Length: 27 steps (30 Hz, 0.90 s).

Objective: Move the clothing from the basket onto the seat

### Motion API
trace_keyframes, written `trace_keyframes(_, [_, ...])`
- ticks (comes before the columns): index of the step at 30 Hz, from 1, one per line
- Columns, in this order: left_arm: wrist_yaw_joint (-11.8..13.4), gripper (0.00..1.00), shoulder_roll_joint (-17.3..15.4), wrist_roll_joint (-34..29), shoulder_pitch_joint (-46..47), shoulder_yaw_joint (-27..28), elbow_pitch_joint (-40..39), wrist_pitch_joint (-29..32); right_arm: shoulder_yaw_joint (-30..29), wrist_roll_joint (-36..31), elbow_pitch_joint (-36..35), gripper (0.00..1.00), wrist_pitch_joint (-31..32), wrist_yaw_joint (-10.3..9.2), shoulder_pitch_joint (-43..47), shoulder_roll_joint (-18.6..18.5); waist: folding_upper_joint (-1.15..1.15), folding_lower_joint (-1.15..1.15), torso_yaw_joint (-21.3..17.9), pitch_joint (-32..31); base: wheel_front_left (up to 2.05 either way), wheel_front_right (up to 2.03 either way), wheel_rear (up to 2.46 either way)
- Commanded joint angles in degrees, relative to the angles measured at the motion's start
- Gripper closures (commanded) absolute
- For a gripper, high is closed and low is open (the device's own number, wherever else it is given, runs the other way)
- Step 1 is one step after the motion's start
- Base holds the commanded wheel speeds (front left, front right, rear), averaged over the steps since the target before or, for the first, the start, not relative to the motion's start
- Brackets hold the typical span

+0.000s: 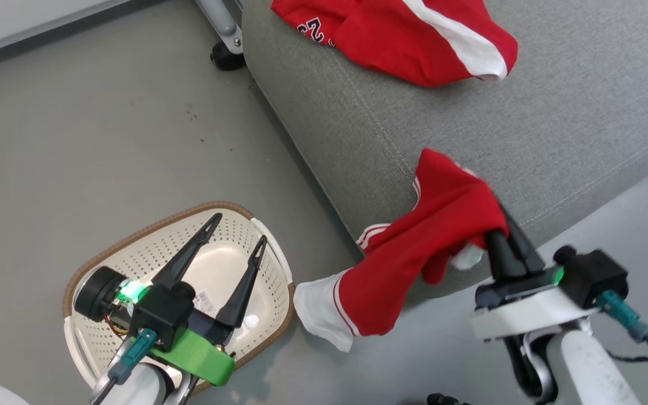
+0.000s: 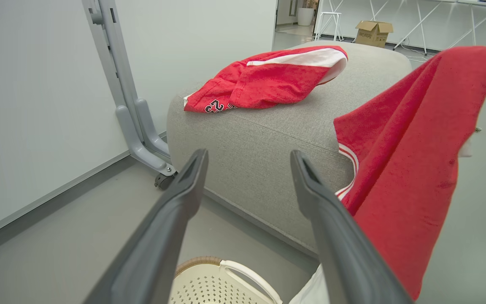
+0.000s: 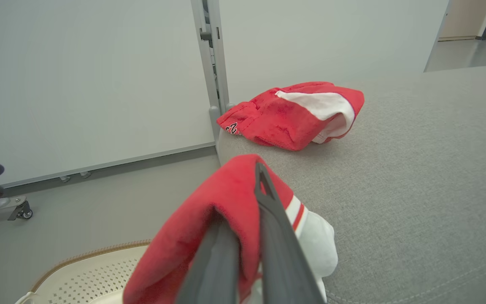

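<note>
Two arms reach up from the bottom of the head view: the left gripper (image 1: pixel 242 227) hangs over the basket (image 1: pixel 127 256) on the floor, fingers spread wide with nothing between them. The right gripper (image 1: pixel 505 242) sits at the front edge of the seat (image 1: pixel 571 112), fingers pinched together on a red white-trimmed garment (image 1: pixel 431 242) that hangs from them toward the floor. A second red garment with dark number print (image 1: pixel 403 34) lies on the seat's top, and the left wrist view adds a cardboard box (image 2: pixel 373 33) beyond the seat and a grey wheeled stand (image 2: pixel 141 126) beside it.
</note>
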<state>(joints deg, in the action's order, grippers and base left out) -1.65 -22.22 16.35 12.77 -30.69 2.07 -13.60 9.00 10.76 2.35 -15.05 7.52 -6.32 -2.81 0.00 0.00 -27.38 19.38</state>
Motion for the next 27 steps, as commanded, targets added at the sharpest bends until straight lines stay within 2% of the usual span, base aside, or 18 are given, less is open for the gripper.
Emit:
trace_keyframes(1, [-0.5,0.0,-0.52,-0.81,1.04,-0.42,-0.64,0.36,-1.15,0.1,-0.99,1.0,-0.19,-0.06,-2.68,-0.1,0.0,0.0,0.83,2.95,0.0,0.0,0.0])
trace_keyframes(6, [-2.01,0.0,-2.09,-1.78,3.15,-1.99,-4.45,2.51,-8.4,-0.34,-3.85,1.0,-0.19,-0.06,-15.22,-0.11,0.0,0.0,3.18,9.57,0.0,0.0,0.0])
trace_keyframes(10, [-3.07,0.0,-3.31,-2.28,5.34,-2.8,-7.41,3.92,-15.46,-3.38,-4.44,1.0,-0.19,-0.07,-28.75,-0.13,0.0,0.0,5.47,15.85,0.0,0.0,0.0])
trace_keyframes(12, [-3.54,0.0,-3.84,-2.65,6.91,-3.16,-8.79,4.24,-18.66,-7.13,-4.31,1.0,-0.18,-0.06,-36.14,-0.1,0.0,0.0,6.96,19.09,0.0,0.0,0.0])
trace_keyframes(17, [-4.63,0.0,-4.67,-3.57,11.17,-4.43,-10.34,3.82,-25.81,-11.49,1.47,1.0,1.65,-0.06,-51.45,-5.03,0.0,0.0,11.5,25.18,0.0,0.0,0.0])
trace_keyframes(21, [-4.87,0.0,-4.65,-3.34,13.16,-4.95,-9.85,2.84,-30.03,-14.48,7.27,1.0,3.35,-0.08,-56.77,-7.8,0.0,0.0,14.28,28.11,0.0,0.0,0.0])
trace_keyframes(27, [-5.1,0.0,-4.24,-2.82,14.5,-5.16,-8.06,1.25,-38.18,-20.02,17.38,1.0,3.28,-0.08,-55.57,-8.44,0.0,0.0,16.56,29.58,0.0,0.0,0.0])
